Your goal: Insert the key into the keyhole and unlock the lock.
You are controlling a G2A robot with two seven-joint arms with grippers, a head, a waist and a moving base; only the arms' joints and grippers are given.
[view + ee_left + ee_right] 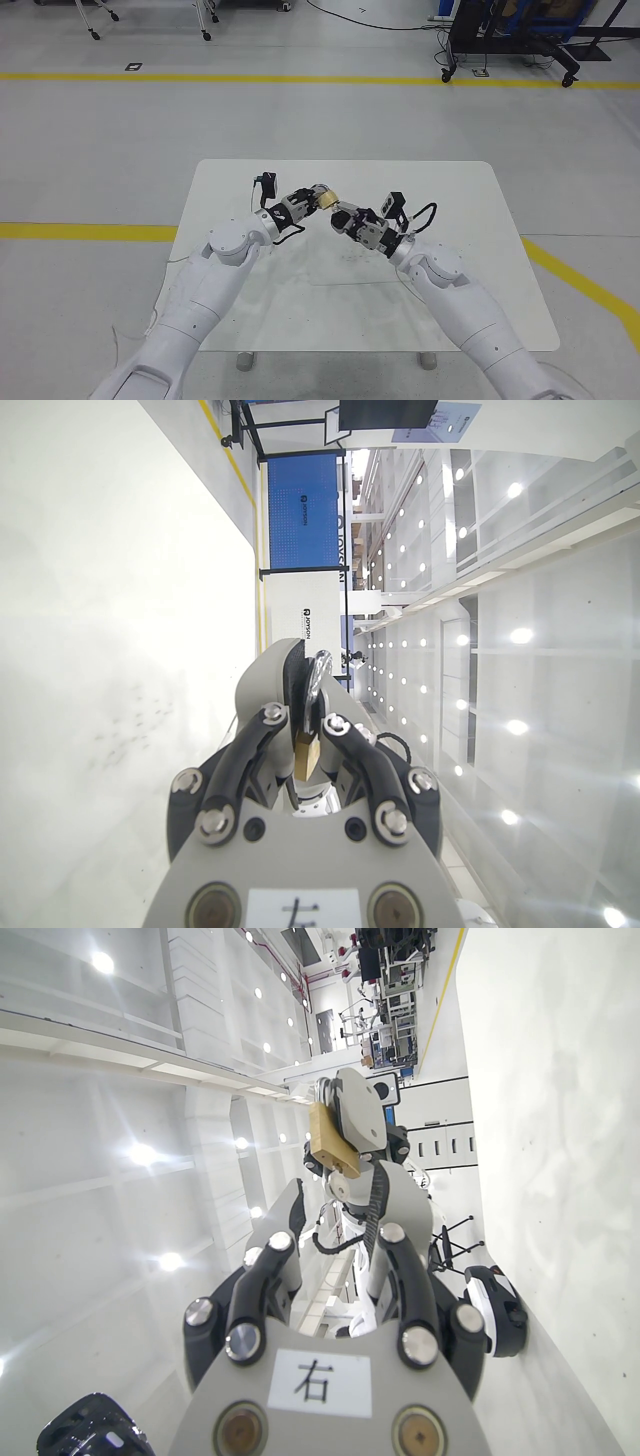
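Holding the padlock [326, 199] up clear of the table [470, 200] with the left gripper [312, 196], jaws pressed together on the steel loop [320, 667] rather than on the brass body [306, 757]. Gripped that way, by the look of it, to leave the bottom face with the keyhole bare and turned toward the other arm. From the right wrist, seen as a tilted brass block sticking out of the far fingers, keyhole end nearest.

Facing it with the right gripper [340, 1175], just beside the lower end of the padlock, jaws apart with open air between the pads [378, 1198] and nothing pinched there. Lined up roughly along the length of the padlock, presumably so a key goes straight in and not at a slant.

Cannot make out the key for certain: possibly a small metal stub [341, 1168] at the keyhole end, too small to call.

Judged to be at the insert-and-turn stage, with the unlocking not yet done. Calls for closing on the key head squarely and twisting about its own line. Firm left grip needed too, since turning a key would tend to swing the brass body around the loop and spoil the alignment
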